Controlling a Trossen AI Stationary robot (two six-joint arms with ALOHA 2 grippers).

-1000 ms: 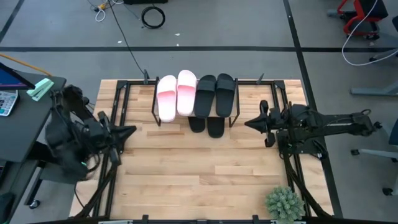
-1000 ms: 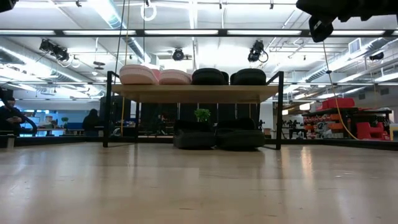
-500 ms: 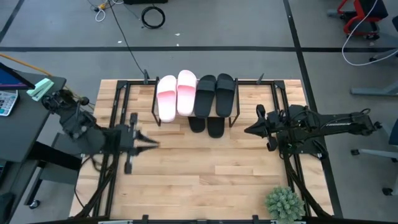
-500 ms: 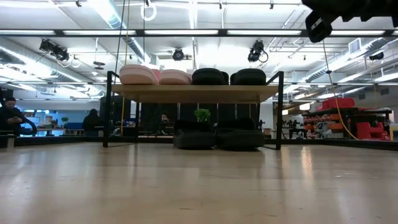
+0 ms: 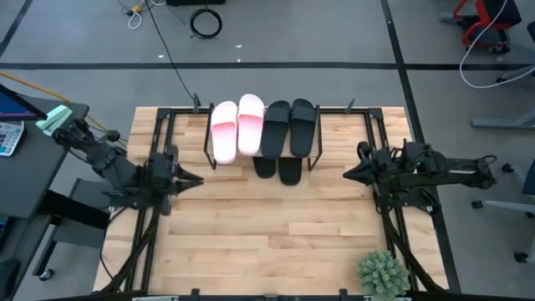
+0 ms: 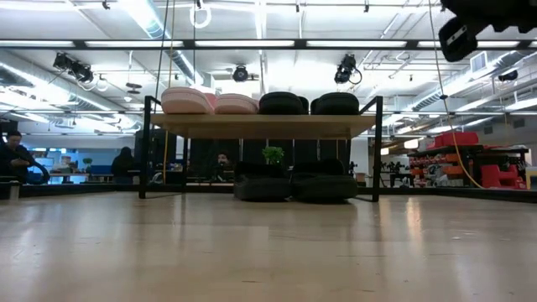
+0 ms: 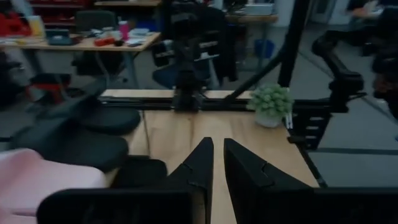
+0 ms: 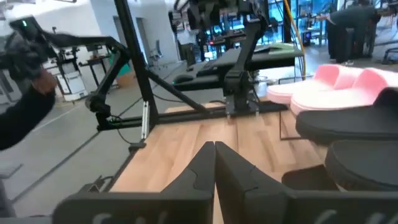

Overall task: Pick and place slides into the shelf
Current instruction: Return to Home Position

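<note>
The shelf (image 6: 268, 124) stands at the table's far middle on thin black legs. On its plank lie two pale pink slides (image 5: 224, 131) (image 5: 251, 124) and two black slides (image 5: 275, 127) (image 5: 302, 125). Two more black slides (image 5: 264, 166) (image 5: 290, 170) rest on the table under it, toes toward the near edge. My left gripper (image 5: 199, 180) hovers left of the shelf, shut and empty, its fingers (image 7: 217, 152) pointing across the table. My right gripper (image 5: 346, 176) hovers right of the shelf, shut and empty (image 8: 214, 149).
A small potted plant (image 5: 383, 273) stands at the table's near right corner. Black frame rails (image 5: 155, 142) (image 5: 389, 221) run along both sides of the table. Bare wood (image 5: 267, 234) lies open between the shelf and the near edge. A person (image 6: 13, 155) sits in the room behind.
My left arm has unfolded from the table's left edge and its gripper has moved a little toward the shelf. My right gripper has drawn back toward the table's right edge. The slides and the shelf have stayed put.
</note>
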